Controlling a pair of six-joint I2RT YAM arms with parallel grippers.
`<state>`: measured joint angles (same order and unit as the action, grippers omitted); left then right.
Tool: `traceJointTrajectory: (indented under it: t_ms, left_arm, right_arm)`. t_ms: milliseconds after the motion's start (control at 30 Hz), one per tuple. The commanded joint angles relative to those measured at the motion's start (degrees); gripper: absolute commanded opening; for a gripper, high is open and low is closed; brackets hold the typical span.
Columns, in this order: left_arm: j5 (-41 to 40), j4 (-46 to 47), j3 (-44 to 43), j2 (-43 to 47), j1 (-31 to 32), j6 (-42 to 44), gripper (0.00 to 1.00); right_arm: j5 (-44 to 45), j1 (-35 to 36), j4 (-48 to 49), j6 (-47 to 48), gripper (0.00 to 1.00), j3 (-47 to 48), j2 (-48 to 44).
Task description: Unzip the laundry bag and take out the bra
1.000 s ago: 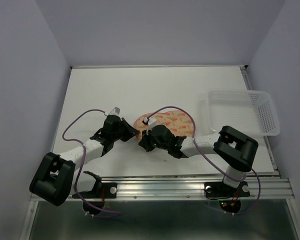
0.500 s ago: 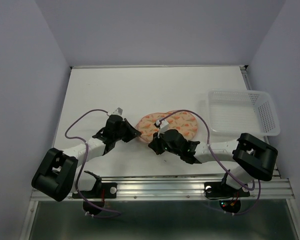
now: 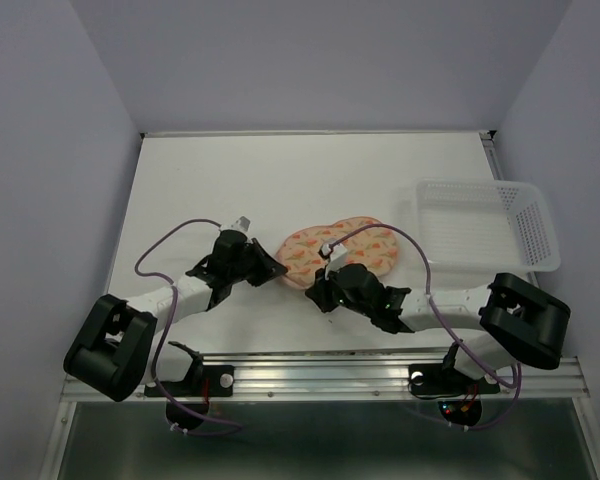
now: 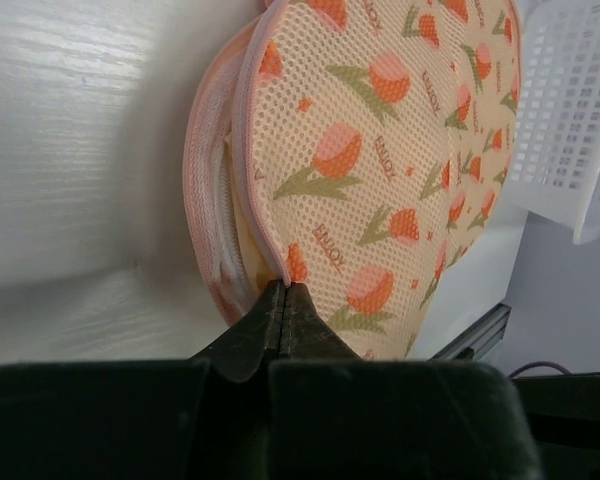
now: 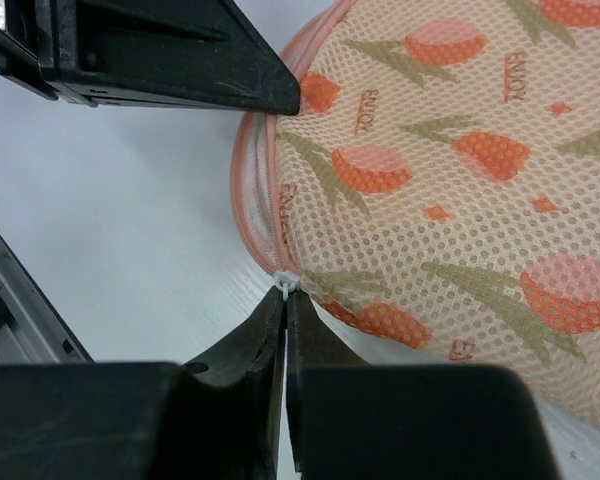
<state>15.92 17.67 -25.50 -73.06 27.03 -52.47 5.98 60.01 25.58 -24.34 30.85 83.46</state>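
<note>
The laundry bag (image 3: 348,245) is a peach mesh pouch with orange and green tulip marks, lying mid-table. My left gripper (image 3: 279,272) is shut on the bag's pink zip edge at its left end (image 4: 283,287). My right gripper (image 3: 316,298) is shut on the small white zip pull (image 5: 287,280) at the bag's near-left edge. The bag fills the left wrist view (image 4: 400,150) and the right wrist view (image 5: 450,180). The zip edge gapes a little, with a pale strip inside (image 4: 238,222). The bra is hidden.
A clear plastic mesh basket (image 3: 525,228) stands at the right of the white table (image 3: 280,180), also in the left wrist view (image 4: 570,110). My left gripper's fingers (image 5: 180,60) cross the top of the right wrist view. A metal rail (image 3: 380,372) runs along the near edge.
My right gripper has moved right and toward the near edge, and its elbow has swung right. The bag has shifted slightly right. My left gripper has followed a little to the right.
</note>
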Motion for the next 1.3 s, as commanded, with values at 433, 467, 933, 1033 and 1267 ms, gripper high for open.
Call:
traceJointTrajectory:
  t_ms: [433, 467, 933, 1033, 1267]
  left_arm:
    - [-7.0, 1.4, 4.6, 7.5, -1.4, 0.4, 0.00]
    - [-7.0, 1.4, 4.8, 7.7, -1.4, 0.3, 0.00]
    - [-7.0, 1.8, 10.0, 15.9, 0.6, -1.6, 0.00]
    - [-7.3, 1.8, 10.8, 17.2, 2.1, -2.4, 0.00]
    - [-10.2, 1.8, 11.7, 20.1, 7.5, -4.0, 0.11]
  right_arm:
    - [8.5, -11.7, -22.9, -5.7, 0.81, 1.1, -14.5]
    - [8.4, -13.6, -23.7, -7.3, 0.82, 0.8, -15.0]
    - [-6.6, -22.0, -11.3, -5.7, 0.82, 19.1, 17.0]
    - [-10.1, -22.0, -11.3, -1.7, 0.83, 28.8, 24.4]
    - [-10.1, -22.0, -17.1, 6.1, 0.91, 39.3, 24.6]
